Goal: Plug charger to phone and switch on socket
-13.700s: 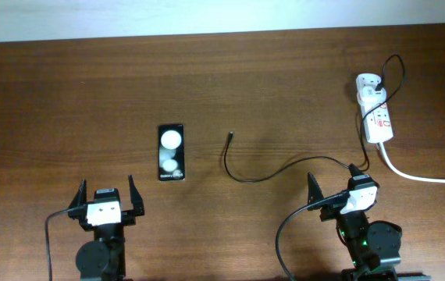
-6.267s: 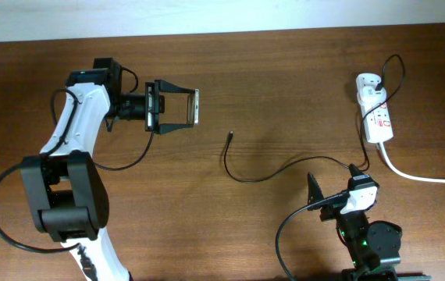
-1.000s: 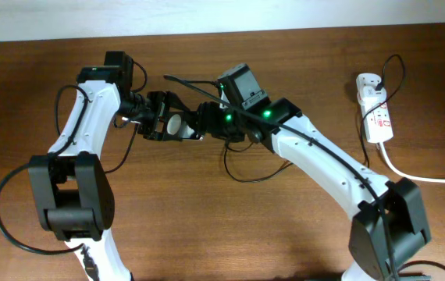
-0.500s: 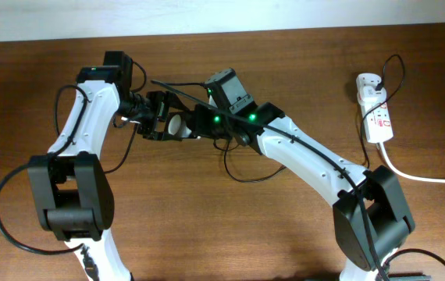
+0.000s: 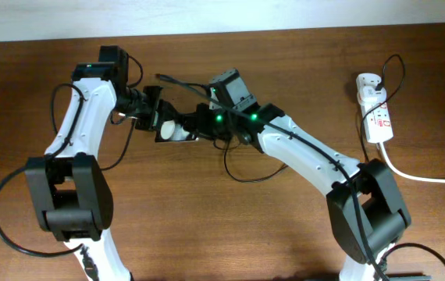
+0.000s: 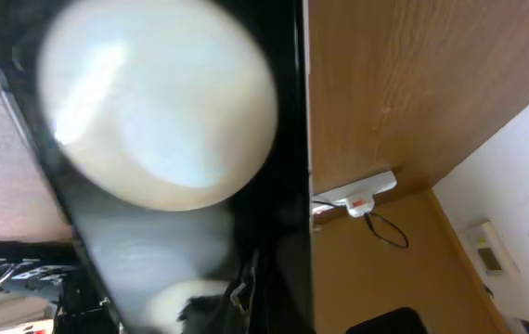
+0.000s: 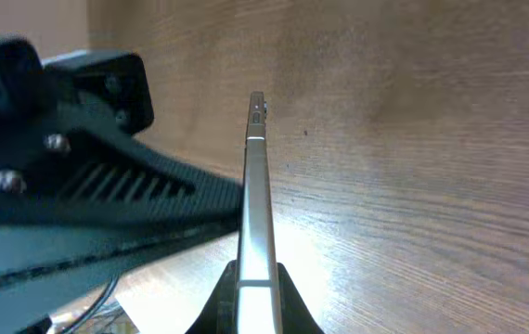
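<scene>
Overhead: right hand clamped on phone [image 5: 177, 131], raised well left of socket [image 5: 375, 115]; left hand at its end, shut on nothing. Left wrist: phone [image 6: 153, 121] fills view. Right wrist: phone [image 7: 257, 186] edge-on; handover step, charger [image 5: 242, 179] cable still loose on table.

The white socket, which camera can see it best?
The overhead view: the whole socket lies in plain sight, with its red markings and white cord. The left wrist view shows it only small and far off, beyond the phone filling the frame. The right wrist view does not show it.
</scene>
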`<state>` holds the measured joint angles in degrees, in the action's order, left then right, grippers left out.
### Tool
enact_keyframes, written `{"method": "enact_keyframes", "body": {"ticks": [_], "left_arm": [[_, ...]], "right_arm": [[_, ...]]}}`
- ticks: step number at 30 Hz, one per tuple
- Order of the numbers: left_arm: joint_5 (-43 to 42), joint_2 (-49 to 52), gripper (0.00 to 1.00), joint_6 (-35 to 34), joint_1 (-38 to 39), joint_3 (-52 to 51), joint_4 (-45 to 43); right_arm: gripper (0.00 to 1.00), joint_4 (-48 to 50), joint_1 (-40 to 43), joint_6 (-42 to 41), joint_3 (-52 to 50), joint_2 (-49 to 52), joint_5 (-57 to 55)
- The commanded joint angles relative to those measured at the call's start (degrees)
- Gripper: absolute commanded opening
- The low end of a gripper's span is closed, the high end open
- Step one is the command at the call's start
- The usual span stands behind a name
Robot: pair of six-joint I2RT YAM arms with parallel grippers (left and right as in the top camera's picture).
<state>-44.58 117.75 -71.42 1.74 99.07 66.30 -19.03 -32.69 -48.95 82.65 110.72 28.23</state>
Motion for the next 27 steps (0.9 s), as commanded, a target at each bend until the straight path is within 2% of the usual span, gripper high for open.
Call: {"method": "enact_keyframes", "body": {"ticks": [1,4,6,8,11,13,14,15,17,20,22,24,27], "left_arm": [[-0.6,-0.1,0.02,0.1,0.7,-0.7,0.3],[-0.6,-0.1,0.02,1.9,0.7,-0.7,-0.2],[-0.6,-0.1,0.04,9.0,0.7,-0.7,-2.4],[-3.0,-0.1,0.06,18.8,0.7,-0.7,-6.7],[-19.1,-0.1,0.07,37.1,0.7,-0.7,-20.1],[-24.9,-0.1,0.00,38.0,0.7,-0.7,-27.3],[-35.6,-0.1,0.06,45.8,0.7,-0.7,-32.7],[-41.2,-0.1,0.07,45.8,0.7,-0.7,-38.1],[-45.3,-0.1,0.07,45.8,0.7,-0.7,-41.4],[-45.6,-0.1,0.07,45.8,0.8,-0.7,-42.5],[-45.6,-0.1,0.07,45.8,1.3,-0.7,-44.7],[-43.9,-0.1,0.09,45.2,1.9,-0.7,-44.8],[-41.6,-0.1,0.10,43.6,1.9,-0.7,-44.8]], "right_arm": [[0.04,-1.8,3.7,3.6,1.9,-1.3,2.3],[0.04,-4.3,6.8,5.2,1.9,-1.4,3.6],[0.04,-5.7,9.7,7.0,1.9,-2.0,4.7],[0.04,-7.0,12.7,9.2,1.9,-5.3,4.8],[0.04,-9.0,16.0,9.6,1.9,-10.7,5.4],[0.04,-9.1,17.4,9.6,1.9,-14.0,8.2],[0.04,-9.9,18.2,9.6,1.9,-16.7,9.1],[0.04,-10.9,18.7,9.8,1.9,-18.7,9.1],[0.04,-14.4,20.1,12.5,1.9,-23.5,8.8],[0.04,-22.4,24.6,13.6,1.9,-29.4,8.7],[0.04,-22.5,26.7,14.3,-0.2,-32.7,8.7],[0.04,-15.6,27.0,11.5,-7.4,-36.4,8.7],[0.04,4.6,27.0,-1.0,-20.6,-38.3,10.3]]}}
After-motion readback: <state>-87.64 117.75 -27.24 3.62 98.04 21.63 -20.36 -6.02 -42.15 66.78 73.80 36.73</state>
